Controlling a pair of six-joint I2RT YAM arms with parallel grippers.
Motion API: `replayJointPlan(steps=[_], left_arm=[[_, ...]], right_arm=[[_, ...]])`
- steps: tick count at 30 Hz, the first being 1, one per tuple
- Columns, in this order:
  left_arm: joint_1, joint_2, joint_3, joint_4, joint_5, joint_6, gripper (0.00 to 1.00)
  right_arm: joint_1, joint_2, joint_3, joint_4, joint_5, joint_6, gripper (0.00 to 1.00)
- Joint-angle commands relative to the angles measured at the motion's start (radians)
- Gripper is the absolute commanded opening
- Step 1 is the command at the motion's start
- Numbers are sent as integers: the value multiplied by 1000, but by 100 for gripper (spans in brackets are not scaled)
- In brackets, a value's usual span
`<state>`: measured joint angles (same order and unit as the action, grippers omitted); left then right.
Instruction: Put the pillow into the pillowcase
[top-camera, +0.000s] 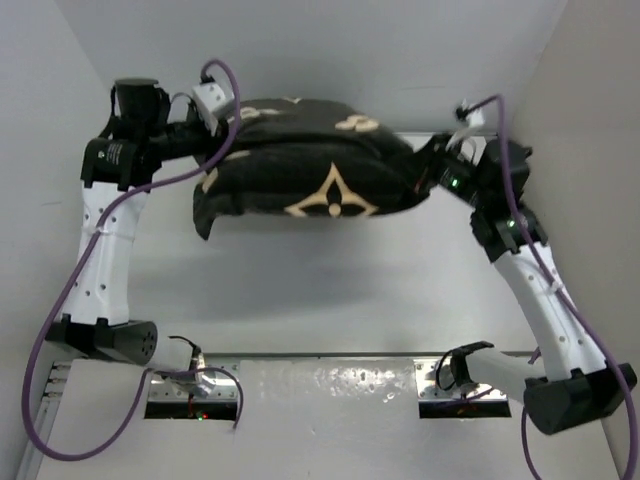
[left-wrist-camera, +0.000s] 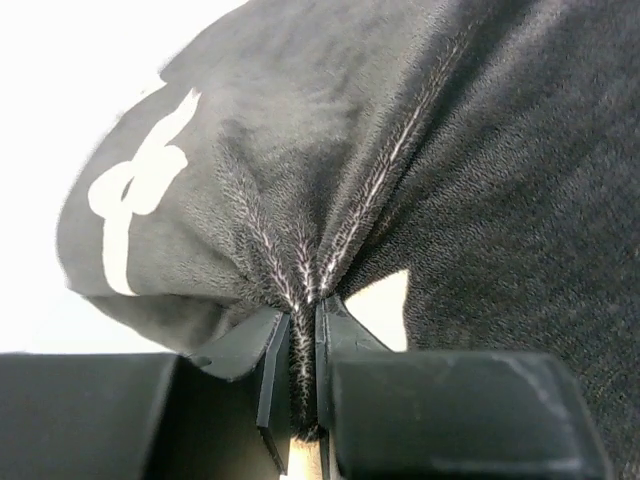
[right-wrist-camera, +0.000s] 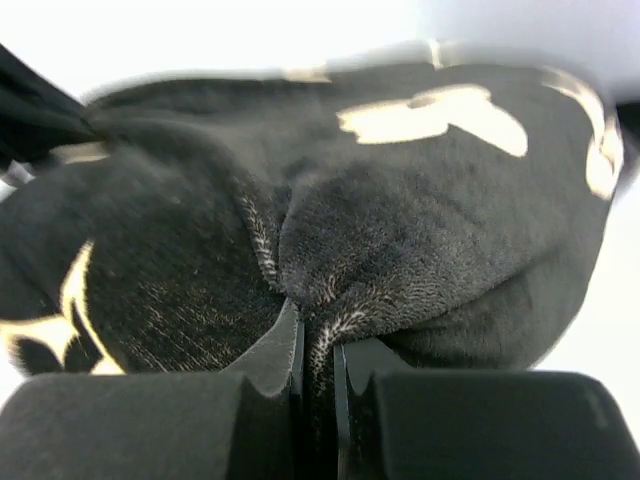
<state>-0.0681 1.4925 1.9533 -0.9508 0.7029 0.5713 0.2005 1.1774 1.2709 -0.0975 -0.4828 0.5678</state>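
Note:
The black pillowcase with beige flower and star prints hangs bulging in the air between both arms, above the table. My left gripper is shut on its left edge; in the left wrist view the jaws pinch a fold of black fabric. My right gripper is shut on its right edge; in the right wrist view the jaws pinch black fabric. The white pillow is hidden; no white quilting shows anywhere.
White walls close in on the left, right and back. Two metal base plates sit at the near table edge. Purple cables loop along both arms.

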Motion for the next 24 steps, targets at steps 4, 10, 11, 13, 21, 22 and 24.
replayJointPlan(steps=[4,10,11,13,21,22,24], left_arm=[[-36,-86,-422,-173,-207,341,0],[-30,-250,-773,-290,-333,673,67],[-7,-276,-787,-289,-339,676,99],[19,-287,-781,-299,-355,676,100],[162,-192,-602,5,-229,255,100],[175,-110,-582,41,-229,205,93],[188,33,-496,92,-229,81,61]], right_arm=[[131,-188,-451,-135,115,-166,0],[197,-412,-659,-264,32,-248,90],[194,-424,-654,-301,30,-264,99],[188,-452,-636,-364,73,-285,99],[40,-121,-374,-193,89,-181,93],[19,-54,-331,-177,70,-149,64],[-2,149,-185,-119,69,-91,31]])
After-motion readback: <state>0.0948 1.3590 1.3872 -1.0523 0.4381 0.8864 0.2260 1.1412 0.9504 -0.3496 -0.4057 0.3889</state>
